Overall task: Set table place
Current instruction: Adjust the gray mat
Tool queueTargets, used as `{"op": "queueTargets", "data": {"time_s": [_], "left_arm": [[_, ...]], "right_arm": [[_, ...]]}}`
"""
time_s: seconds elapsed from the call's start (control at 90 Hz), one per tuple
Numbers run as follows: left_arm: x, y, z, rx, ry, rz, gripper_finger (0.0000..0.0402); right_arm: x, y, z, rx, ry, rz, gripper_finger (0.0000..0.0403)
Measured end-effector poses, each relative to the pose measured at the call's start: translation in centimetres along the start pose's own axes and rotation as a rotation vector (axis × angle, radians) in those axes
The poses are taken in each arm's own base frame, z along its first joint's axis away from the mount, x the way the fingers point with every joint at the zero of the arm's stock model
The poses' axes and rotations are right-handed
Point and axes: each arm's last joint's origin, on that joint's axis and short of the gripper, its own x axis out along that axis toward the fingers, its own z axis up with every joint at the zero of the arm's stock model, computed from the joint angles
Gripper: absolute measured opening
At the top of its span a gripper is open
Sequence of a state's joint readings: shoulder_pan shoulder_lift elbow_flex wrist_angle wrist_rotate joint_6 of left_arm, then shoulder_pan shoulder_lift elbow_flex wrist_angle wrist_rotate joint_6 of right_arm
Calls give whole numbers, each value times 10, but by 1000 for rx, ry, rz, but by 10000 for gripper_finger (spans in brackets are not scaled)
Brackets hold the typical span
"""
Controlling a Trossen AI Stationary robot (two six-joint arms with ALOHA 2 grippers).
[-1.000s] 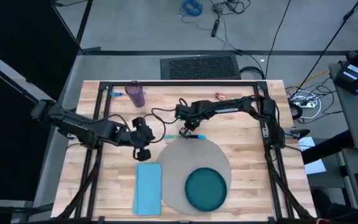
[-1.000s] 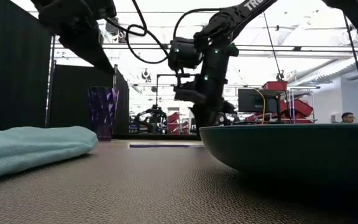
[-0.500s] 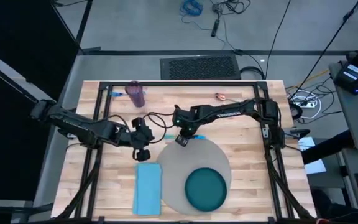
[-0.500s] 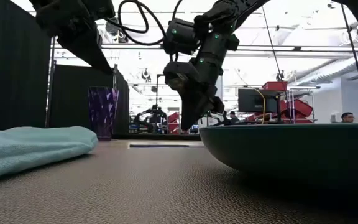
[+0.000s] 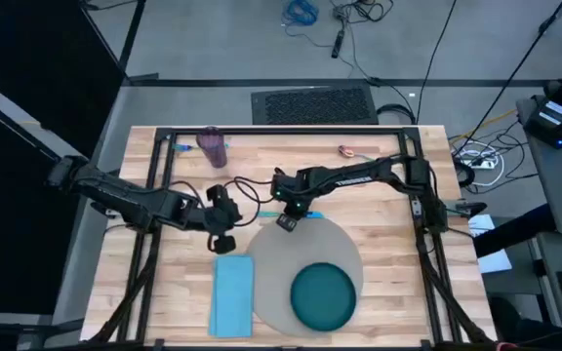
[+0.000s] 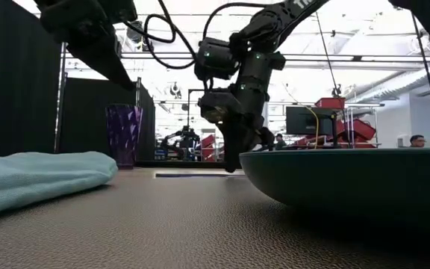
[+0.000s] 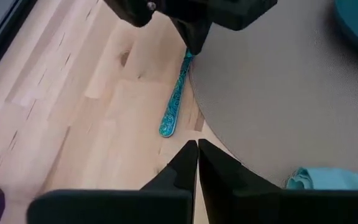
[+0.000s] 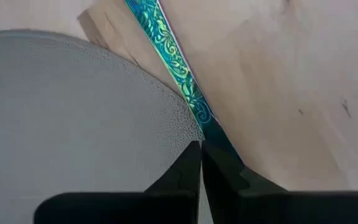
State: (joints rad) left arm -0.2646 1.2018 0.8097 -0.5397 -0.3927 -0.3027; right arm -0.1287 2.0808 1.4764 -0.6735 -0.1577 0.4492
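At the placemat's far edge, right gripper over a utensil

Right gripper [image 5: 287, 221], fingers pressed together, tips down at a thin, stiff, likely slippery teal utensil handle [image 7: 174, 109] lying just beside the grey placemat [image 5: 281, 268] on the wood table [image 5: 379, 210]; best pinched mid-handle. Left gripper [image 5: 224, 240] waits pressed together, near the napkin [image 5: 232, 295]. Workshop clutter lies beyond.

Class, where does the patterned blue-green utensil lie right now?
In the high view, the utensil lies flat on the table, against the placemat's far edge, under the right tool.
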Motion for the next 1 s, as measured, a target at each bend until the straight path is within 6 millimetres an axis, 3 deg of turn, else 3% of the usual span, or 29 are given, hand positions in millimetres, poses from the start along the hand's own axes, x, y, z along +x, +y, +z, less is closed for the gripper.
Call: {"op": "queueTargets", "data": {"time_s": [0.567,0.822,1.0], "left_arm": [[-1,-1,-3,9,22,-2,0],[-1,-2,-3,13,26,-2,0],[-1,-2,-3,12,23,-3,0]], "right_arm": [[6,-20,-18,47,134,-89,0],[-13,-26,-17,51,64,-197,0],[-27,-19,-16,60,33,-152,0]]}}
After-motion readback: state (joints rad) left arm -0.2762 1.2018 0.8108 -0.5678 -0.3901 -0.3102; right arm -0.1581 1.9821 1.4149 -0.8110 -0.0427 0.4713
